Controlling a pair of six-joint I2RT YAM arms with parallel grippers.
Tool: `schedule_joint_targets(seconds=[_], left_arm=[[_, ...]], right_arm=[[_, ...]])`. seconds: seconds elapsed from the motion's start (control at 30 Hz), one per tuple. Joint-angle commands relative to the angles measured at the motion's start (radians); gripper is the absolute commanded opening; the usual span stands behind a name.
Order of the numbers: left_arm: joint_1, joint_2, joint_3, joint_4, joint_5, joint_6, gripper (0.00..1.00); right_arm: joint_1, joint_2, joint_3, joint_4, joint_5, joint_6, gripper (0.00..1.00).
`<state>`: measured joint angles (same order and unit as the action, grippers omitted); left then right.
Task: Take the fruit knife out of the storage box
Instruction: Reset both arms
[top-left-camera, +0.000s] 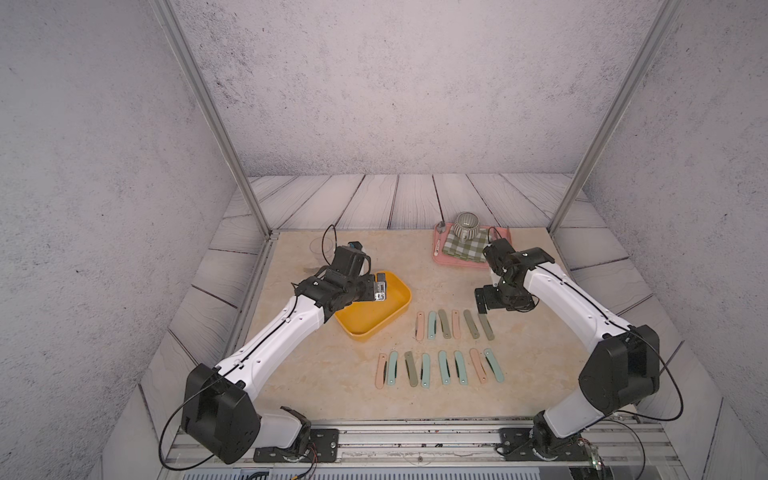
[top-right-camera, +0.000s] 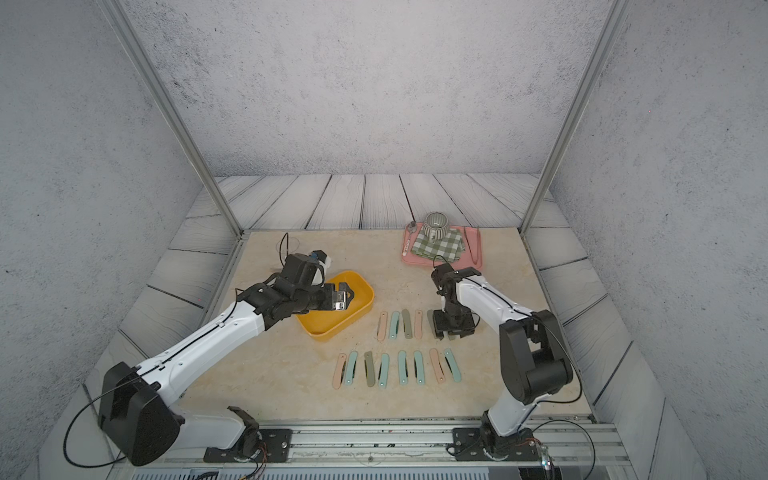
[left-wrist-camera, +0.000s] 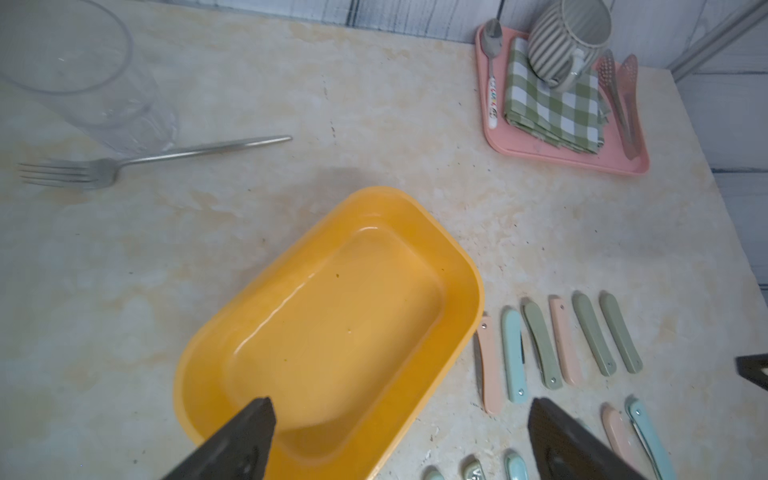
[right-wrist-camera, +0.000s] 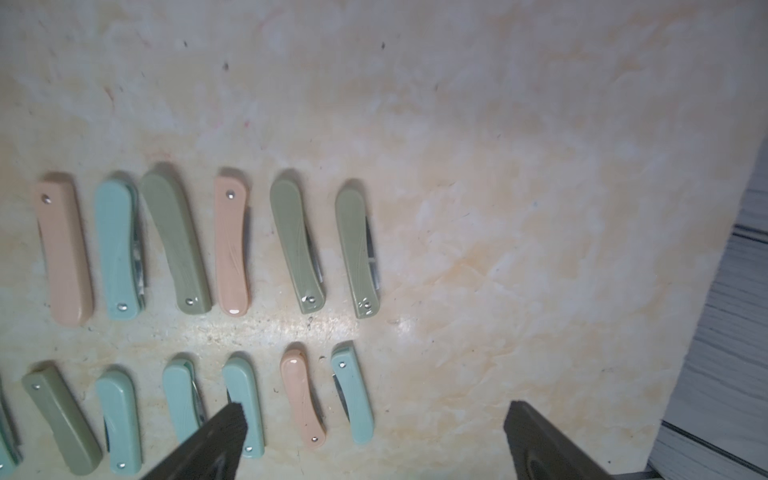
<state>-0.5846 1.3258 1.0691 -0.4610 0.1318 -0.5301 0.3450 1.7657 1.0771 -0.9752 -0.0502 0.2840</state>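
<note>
From both top views we look down and forward from high above the near edge, side by side, over the beige marbled tabletop (top-left-camera: 316, 374). From the left wrist we look slantwise, close, across the yellow-orange rectangular plastic tub (left-wrist-camera: 457, 257) toward the flat pink plastic tray (left-wrist-camera: 615, 164). From the right wrist we look almost straight down, closer, at two rows of folded pastel plastic-handled knives (right-wrist-camera: 297, 245), shared by all views.

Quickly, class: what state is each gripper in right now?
Left gripper: open, empty, above the box.
Right gripper: open, empty, above the knives.
</note>
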Motion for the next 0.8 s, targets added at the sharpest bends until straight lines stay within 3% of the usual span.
schedule_joint_targets(seconds=[0.0,0.27,0.37,0.47,0.57,0.77], left_arm=[[0.006,0.013,0.030,0.006,0.006,0.015,0.99],[0.008,0.024,0.047,0.001,-0.010,0.028,0.99],[0.012,0.028,0.061,-0.016,-0.033,0.043,1.00],[0.022,0.027,0.077,-0.040,-0.076,0.063,0.99],[0.044,0.028,0.092,-0.055,-0.124,0.085,0.99],[0.125,0.052,0.131,-0.071,-0.205,0.123,0.99]], right_arm=[[-0.003,-0.004,-0.002,-0.017,0.031,0.016,0.34],[-0.003,-0.085,0.051,-0.064,0.072,0.038,0.40],[-0.003,-0.135,0.098,-0.102,0.091,0.042,0.49],[-0.003,-0.182,0.157,-0.141,0.124,0.049,0.70],[-0.003,-0.205,0.229,-0.173,0.185,0.056,0.99],[-0.003,-0.166,0.414,-0.258,0.325,0.033,0.99]])
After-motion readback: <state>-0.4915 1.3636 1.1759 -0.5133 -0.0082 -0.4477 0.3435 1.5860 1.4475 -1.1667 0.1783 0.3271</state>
